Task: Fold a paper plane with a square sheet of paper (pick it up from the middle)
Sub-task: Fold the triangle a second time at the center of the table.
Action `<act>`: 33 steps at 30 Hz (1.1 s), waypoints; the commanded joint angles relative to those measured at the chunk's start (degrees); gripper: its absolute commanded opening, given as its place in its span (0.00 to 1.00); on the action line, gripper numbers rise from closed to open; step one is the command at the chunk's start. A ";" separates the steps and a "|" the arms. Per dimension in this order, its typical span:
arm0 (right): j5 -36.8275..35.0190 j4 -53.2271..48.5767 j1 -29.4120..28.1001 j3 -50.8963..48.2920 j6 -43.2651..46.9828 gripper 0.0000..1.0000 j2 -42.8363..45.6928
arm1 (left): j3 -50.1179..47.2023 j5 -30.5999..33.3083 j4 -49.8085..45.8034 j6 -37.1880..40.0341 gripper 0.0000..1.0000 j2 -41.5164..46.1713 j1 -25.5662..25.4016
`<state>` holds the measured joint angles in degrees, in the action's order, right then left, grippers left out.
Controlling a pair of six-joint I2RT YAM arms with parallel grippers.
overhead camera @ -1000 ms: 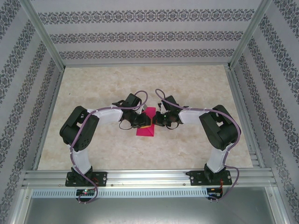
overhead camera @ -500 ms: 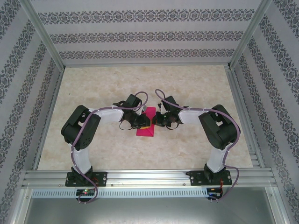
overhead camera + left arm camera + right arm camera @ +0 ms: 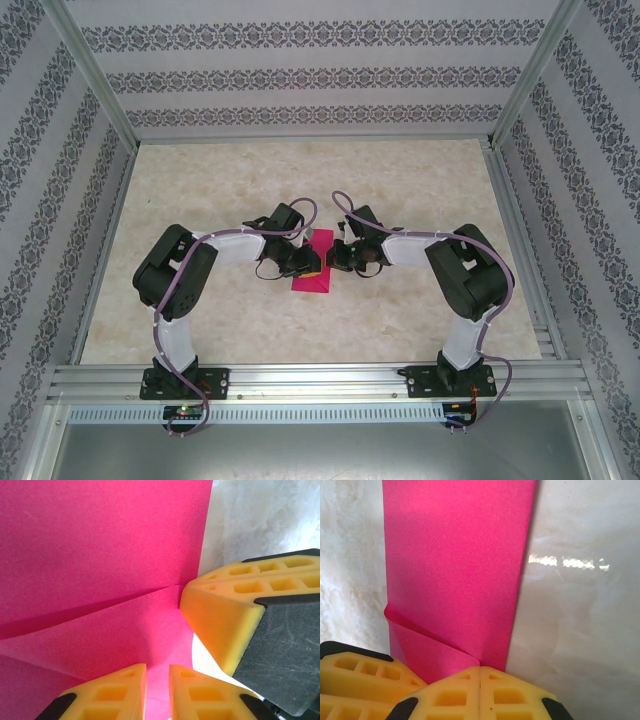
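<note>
L jaws: yellow foam pads slightly apart, narrow gap w/ pink showing through. Can't tell if they pinch anything.

R jaws: pads pressed tight together, seam closed, tips partway along the right edge of the thin magenta-pink paper sheet. Can't tell if any paper is caught btwn them.

Top view: sheet lies flat on the beige marble-look counter, roughly mid-counter, btwn the two wrists. L arm comes in from left, R arm from right. Both jaws meet over the sheet's middle; its near end shows bare toward the bases.

R wrist view: sheet reads as a long straight-sided strip, one part by the jaws folded over into a triangular flap. An L pad sits just beside the R pads.

L wrist view: a diagonal crease runs across the sheet to its right edge. R jaws' tip touches the edge where that crease ends.
</note>
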<state>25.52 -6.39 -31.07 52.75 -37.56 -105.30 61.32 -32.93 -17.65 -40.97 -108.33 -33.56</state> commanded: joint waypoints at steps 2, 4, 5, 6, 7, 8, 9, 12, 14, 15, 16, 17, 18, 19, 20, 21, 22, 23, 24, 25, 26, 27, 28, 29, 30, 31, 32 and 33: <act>-1.11 0.07 0.32 0.03 0.04 0.05 -1.32 | 0.68 0.41 -1.07 1.04 0.20 -1.17 -0.72; -1.09 0.10 0.31 0.01 0.10 0.05 -1.32 | 0.70 0.50 -1.26 0.98 0.20 -1.26 -0.78; -1.17 0.12 0.31 0.00 0.03 0.05 -1.32 | 0.58 0.58 -1.32 0.98 0.20 -1.21 -0.79; -1.17 0.15 0.31 0.07 0.03 0.05 -1.32 | 0.61 0.80 -1.57 0.97 0.20 -1.35 -0.73; -1.18 0.06 0.31 0.05 -0.01 0.05 -1.25 | 0.52 0.92 -1.73 0.90 0.20 -1.35 -0.72; -1.18 0.05 0.31 0.16 -0.12 0.05 -1.15 | 0.45 1.21 -1.98 0.54 0.20 -1.35 -0.76; -1.31 -0.14 0.31 0.16 -0.23 0.06 -0.95 | 0.29 1.67 -2.63 0.24 0.20 -1.35 -0.72; -1.35 -0.30 0.40 0.30 -0.76 0.07 0.19 | -0.04 2.99 -4.22 -0.10 0.20 -1.50 -0.72; -1.34 -0.57 0.40 0.67 -0.93 0.08 0.85 | 0.03 3.91 -5.08 -0.11 0.20 -1.87 -0.72; -1.46 -0.93 0.44 0.93 -0.94 0.08 1.10 | -0.09 4.25 -5.29 -0.35 0.19 -2.07 -0.74; -1.47 -1.29 0.40 1.23 -0.95 0.09 1.30 | -0.21 4.36 -5.22 -0.52 0.19 -2.25 -0.73; -1.49 -1.64 0.46 1.34 -0.87 0.09 1.65 | -0.16 4.36 -5.27 -0.62 0.19 -2.43 -0.73; -1.51 -1.90 0.41 1.42 -0.89 0.10 2.20 | -0.23 4.36 -5.44 -0.61 0.19 -2.65 -0.77; -1.61 -2.21 0.40 1.54 -0.89 0.10 2.72 | -0.17 4.36 -5.42 -0.69 0.19 -2.77 -0.78; -1.78 -2.60 0.40 1.49 -0.89 0.11 3.43 | -0.23 4.34 -5.46 -0.64 0.19 -2.80 -0.77; -2.08 -3.03 0.44 1.49 -0.84 0.12 4.33 | -0.31 4.42 -5.47 -0.63 0.18 -2.89 -0.79; -2.45 -3.39 0.42 1.56 -0.76 0.13 5.12 | -0.23 4.47 -5.61 -0.63 0.18 -2.86 -0.79; -3.04 -3.74 0.40 1.39 -0.82 0.15 6.13 | -0.10 4.69 -5.85 -0.55 0.18 -2.93 -0.79; -3.47 -3.95 0.46 1.28 -0.70 0.15 7.02 | -0.09 4.81 -5.99 -0.54 0.18 -2.99 -0.74; -3.75 -4.24 0.40 1.19 -0.63 0.16 7.78 | -0.01 4.88 -6.12 -0.52 0.18 -2.94 -0.78; -3.94 -4.53 0.32 1.08 -0.56 0.16 8.31 | -0.04 4.96 -6.25 -0.44 0.18 -2.94 -0.78; -3.93 -4.68 0.15 1.12 -0.52 0.16 8.67 | 0.05 4.95 -6.34 -0.48 0.18 -2.94 -0.80; -3.73 -4.64 -0.24 1.09 -0.51 0.15 8.79 | 0.07 5.03 -6.42 -0.49 0.18 -2.94 -0.75; -3.59 -4.61 -0.56 1.23 -0.45 0.14 8.67 | 0.13 5.08 -6.50 -0.48 0.18 -3.08 -0.73; -3.44 -4.76 -1.13 1.38 -0.28 0.13 8.37 | 0.21 5.03 -6.47 -0.44 0.18 -3.05 -0.84; -3.31 -4.76 -1.64 1.65 -0.32 0.12 7.79 | 0.28 5.07 -6.58 -0.38 0.18 -3.11 -0.79; -3.19 -4.76 -1.97 1.88 -0.45 0.11 7.25 | 0.21 5.15 -6.61 -0.40 0.17 -3.11 -0.83; -3.11 -4.69 -2.29 2.04 -0.57 0.09 6.53 | 0.28 5.15 -6.61 -0.42 0.17 -3.06 -0.85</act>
<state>23.09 -10.46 -32.01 53.28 -37.98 -97.54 61.56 -31.14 -19.57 -41.04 -109.14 -33.56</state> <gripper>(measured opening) 0.098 0.172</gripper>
